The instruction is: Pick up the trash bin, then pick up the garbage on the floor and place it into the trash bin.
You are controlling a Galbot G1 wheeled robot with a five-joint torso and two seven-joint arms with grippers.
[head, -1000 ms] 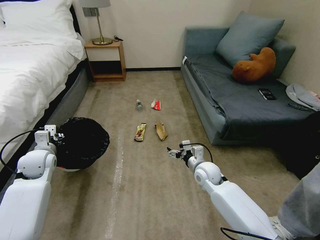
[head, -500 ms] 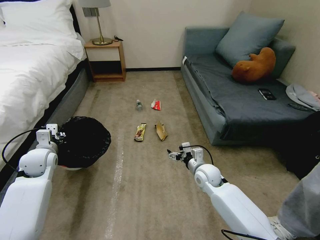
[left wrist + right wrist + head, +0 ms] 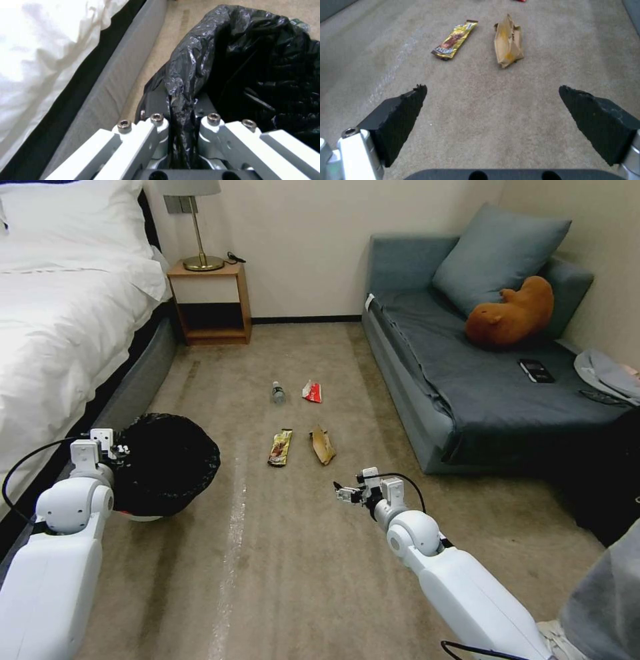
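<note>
Floor: beige carpet [image 3: 300,553] between bed [image 3: 60,327] and sofa [image 3: 467,380].
Trash bin [image 3: 163,463]: round, white, wrinkled black liner; beside bed, rim clamped by left gripper [image 3: 181,120].
Garbage: bottle [image 3: 278,393], red-white packet [image 3: 312,391], gold wrapper [image 3: 454,40], tan paper scrap [image 3: 508,41], mid-floor.
Right gripper [image 3: 493,100]: spread wide above bare carpet, near the scrap.
</note>
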